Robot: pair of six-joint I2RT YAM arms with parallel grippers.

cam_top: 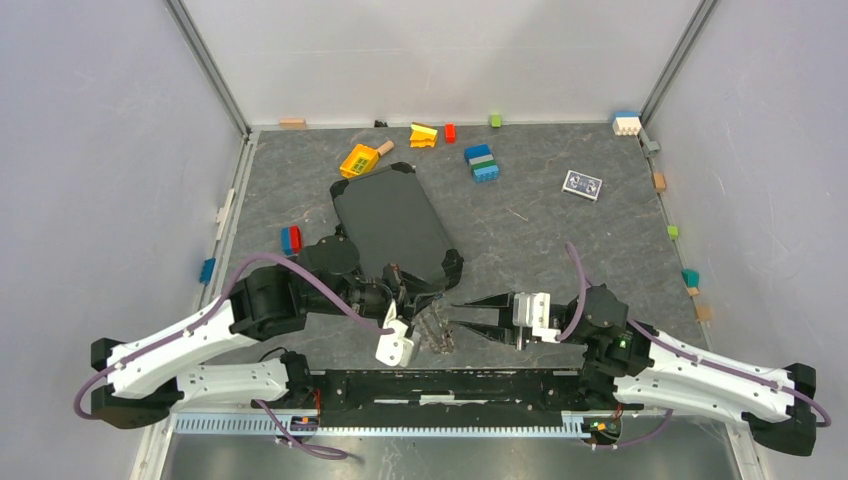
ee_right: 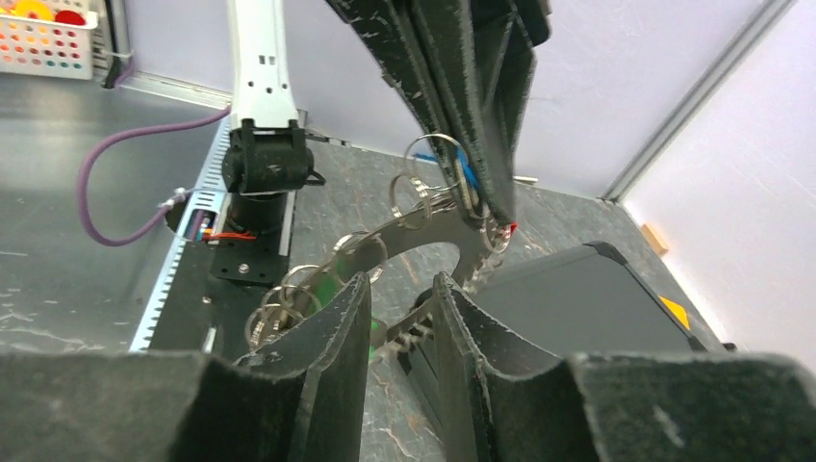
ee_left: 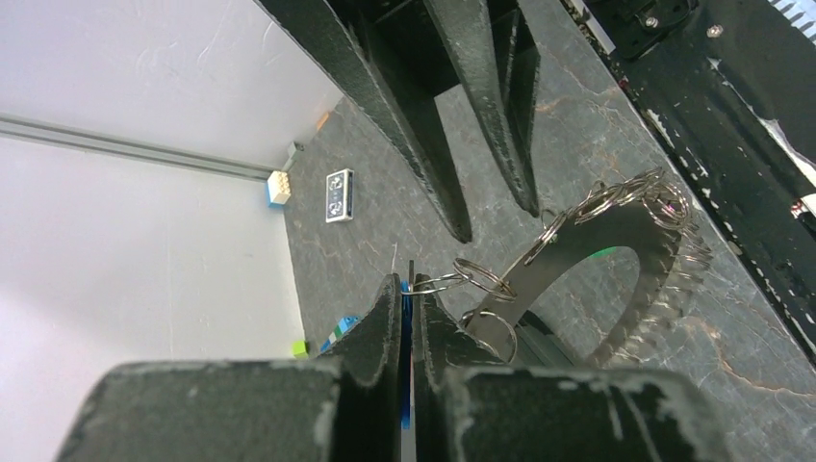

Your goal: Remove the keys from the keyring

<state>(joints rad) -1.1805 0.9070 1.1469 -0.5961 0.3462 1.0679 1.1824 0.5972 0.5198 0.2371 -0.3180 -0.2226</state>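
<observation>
The keyring (ee_left: 664,241), a flat grey band strung with small split loops, hangs tilted above the tabletop's (cam_top: 540,230) 6 o'clock. The left tool (ee_left: 408,285) reaches in from 9 o'clock, clamped on a blue-headed key (ee_right: 466,175). The right tool (ee_right: 399,287) comes from 3 o'clock, jaws narrowly apart beside the band.

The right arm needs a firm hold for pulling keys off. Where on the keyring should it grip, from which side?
Probably the keyring's flat band, opposite the blue key that the left gripper holds, coming from the right: it hangs lifted, so one finger can pass through its hole and pinch the thin band.
</observation>
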